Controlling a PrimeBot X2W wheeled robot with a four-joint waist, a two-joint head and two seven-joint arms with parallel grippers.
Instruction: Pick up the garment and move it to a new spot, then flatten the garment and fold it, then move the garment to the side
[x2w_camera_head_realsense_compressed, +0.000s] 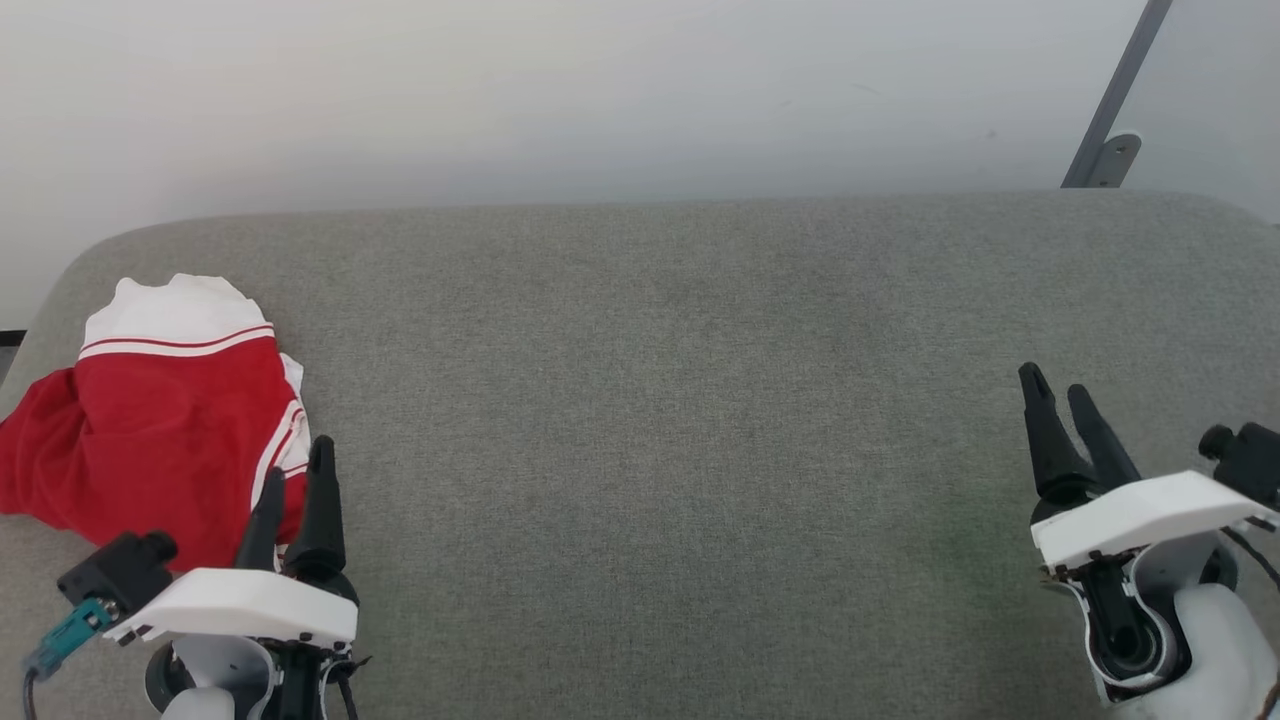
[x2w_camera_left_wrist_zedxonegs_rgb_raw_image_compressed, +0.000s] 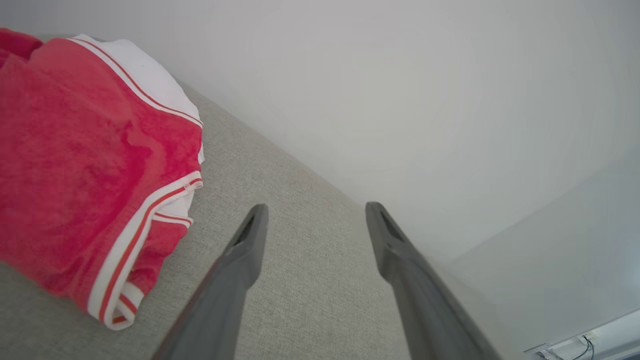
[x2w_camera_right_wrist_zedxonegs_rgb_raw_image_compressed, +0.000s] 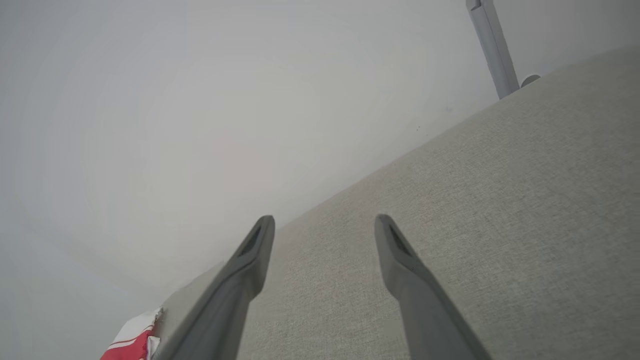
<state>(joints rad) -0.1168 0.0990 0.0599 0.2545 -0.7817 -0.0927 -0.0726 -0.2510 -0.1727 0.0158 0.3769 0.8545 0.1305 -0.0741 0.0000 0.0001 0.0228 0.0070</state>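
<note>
Head view: shirt (x2w_camera_head_realsense_compressed: 150, 430) lies crumpled at left edge of frame on grey fabric surface (x2w_camera_head_realsense_compressed: 680, 400), one white sleeve uppermost, red body bunched below. Left gripper (x2w_camera_head_realsense_compressed: 297, 462) at lower left, just beside shirt's right edge; fingers apart, nothing between them. Right gripper (x2w_camera_head_realsense_compressed: 1054, 382) at lower right, well apart from shirt, fingers parted, empty. Left wrist view: shirt (x2w_camera_left_wrist_zedxonegs_rgb_raw_image_compressed: 75, 175) left of the spread fingers (x2w_camera_left_wrist_zedxonegs_rgb_raw_image_compressed: 245, 255); contact not discernible. Pale wall (x2w_camera_head_realsense_compressed: 600, 90) behind; grey post (x2w_camera_head_realsense_compressed: 1110, 100) upper right.
</note>
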